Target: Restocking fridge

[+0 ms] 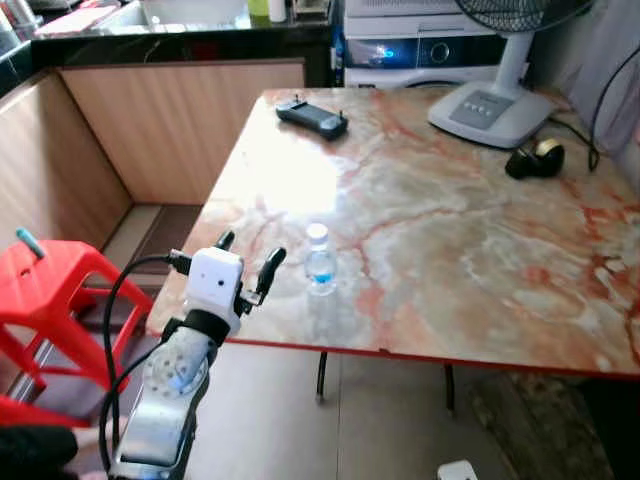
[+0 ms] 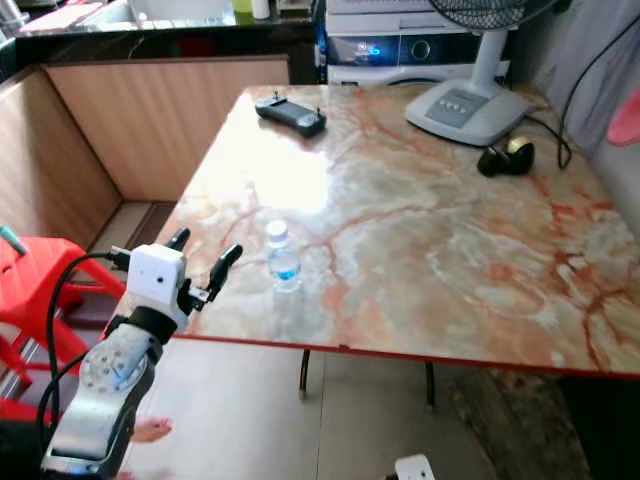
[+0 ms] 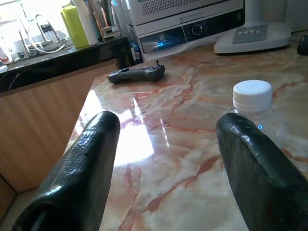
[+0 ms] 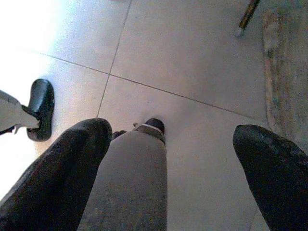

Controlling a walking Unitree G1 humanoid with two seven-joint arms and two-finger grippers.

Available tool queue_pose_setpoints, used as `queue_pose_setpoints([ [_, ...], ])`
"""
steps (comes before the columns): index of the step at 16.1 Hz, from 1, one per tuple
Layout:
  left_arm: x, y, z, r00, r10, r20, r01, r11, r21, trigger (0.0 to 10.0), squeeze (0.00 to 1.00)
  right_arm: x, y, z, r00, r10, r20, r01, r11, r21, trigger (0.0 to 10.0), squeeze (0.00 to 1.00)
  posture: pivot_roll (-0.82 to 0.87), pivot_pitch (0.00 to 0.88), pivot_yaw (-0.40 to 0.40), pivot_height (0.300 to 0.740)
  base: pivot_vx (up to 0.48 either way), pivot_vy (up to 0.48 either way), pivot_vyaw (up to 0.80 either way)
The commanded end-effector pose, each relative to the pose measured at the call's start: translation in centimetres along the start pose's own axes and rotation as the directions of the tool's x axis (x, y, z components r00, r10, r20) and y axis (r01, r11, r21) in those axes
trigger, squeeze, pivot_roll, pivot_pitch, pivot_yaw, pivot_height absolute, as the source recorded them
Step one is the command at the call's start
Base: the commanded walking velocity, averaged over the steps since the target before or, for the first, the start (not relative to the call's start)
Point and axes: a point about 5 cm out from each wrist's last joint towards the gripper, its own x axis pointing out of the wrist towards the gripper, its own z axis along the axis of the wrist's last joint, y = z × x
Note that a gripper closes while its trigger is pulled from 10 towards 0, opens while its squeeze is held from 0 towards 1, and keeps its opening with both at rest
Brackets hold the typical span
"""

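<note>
The left gripper (image 1: 248,256) is hanging wide open and empty at the near edge of the table (image 1: 480,250), lining up on the bottle (image 1: 319,261) just to its right; the right gripper (image 4: 171,159) is idling open over the floor.

Home kitchen or utility corner. Marble-pattern folding table (image 1: 450,230) with red edge, standing on pale tiled floor (image 4: 192,62). Dark countertop (image 1: 180,45) over wood-panel cabinet fronts, sink tap (image 3: 41,33) and bottles on it. White appliance (image 1: 420,45) with blue-lit dial behind table. Desk fan (image 1: 500,100), red plastic stool (image 1: 55,290) alongside.
</note>
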Motion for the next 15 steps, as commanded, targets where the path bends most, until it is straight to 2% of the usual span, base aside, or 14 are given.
queue_pose_setpoints([
  [1, 0.0, 0.0, 0.2, 1.000, -0.005, 0.000, 0.005, 1.000, 0.005, 10.0, 0.00, -0.1, 0.1, -0.8, 1.000, -0.009, -0.025, 0.009, 1.000, 0.028, 10.0, 0.00, -0.03, 0.054, 0.058, 0.740, 0.000, 0.000, -0.80],
  [8, 0.3, 0.0, 0.7, 1.000, -0.003, 0.012, 0.003, 1.000, 0.006, 10.0, 0.00, -0.1, 0.2, -0.8, 1.000, -0.009, -0.024, 0.010, 0.999, 0.035, 10.0, 0.00, -0.03, 0.037, 0.061, 0.740, 0.000, 0.000, -0.80],
  [15, 0.6, -0.1, 1.8, 0.999, -0.007, 0.053, 0.007, 1.000, 0.015, 10.0, 0.00, -0.1, 0.2, -0.8, 1.000, -0.012, -0.022, 0.013, 0.999, 0.037, 10.0, 0.00, -0.02, 0.058, 0.057, 0.740, 0.000, 0.000, -0.80],
])
